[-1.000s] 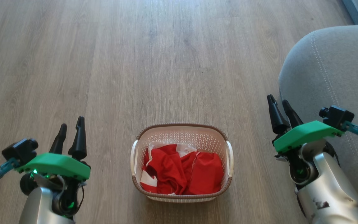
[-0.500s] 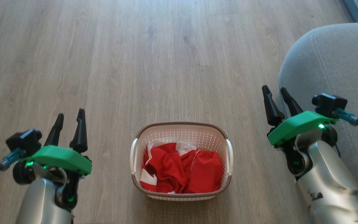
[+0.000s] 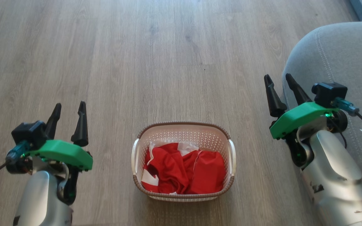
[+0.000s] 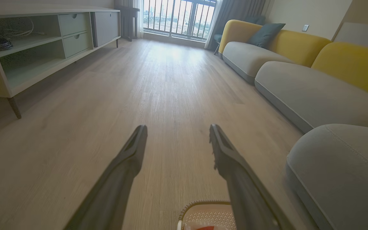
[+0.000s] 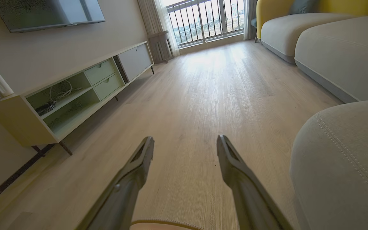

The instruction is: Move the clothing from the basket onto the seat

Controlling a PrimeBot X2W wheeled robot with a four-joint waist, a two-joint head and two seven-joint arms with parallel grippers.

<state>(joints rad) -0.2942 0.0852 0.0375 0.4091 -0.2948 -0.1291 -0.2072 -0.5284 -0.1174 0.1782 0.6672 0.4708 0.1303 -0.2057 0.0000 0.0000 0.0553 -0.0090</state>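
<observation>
The red clothing (image 3: 184, 171) is all in the basket (image 3: 183, 125), a crumpled heap with white trim showing at its back and left. The basket stands on the wooden floor (image 3: 137, 62) straight ahead of the robot, between its two arms. Its long axis runs across the robot, one handle towards each arm.

Both sets of jaws are spread apart and hold nothing. The left jaws hang over bare floor to the left of the basket, and the right jaws are out to its right. Both pairs point forward and away, with their tips beyond the basket's far rim. So the heap lies inward of each pair and back towards the robot, not in front of either.

The grey seat (image 3: 341, 56) is on the right, its rounded corner just beside the right arm (image 3: 335, 175) and well apart from the left arm (image 3: 42, 201). Neither arm looks clearly closer to the basket. To my eye the right arm is better placed, since it would swing inward and dip down into the heap, then carry it only a short way back out to the seat.
</observation>
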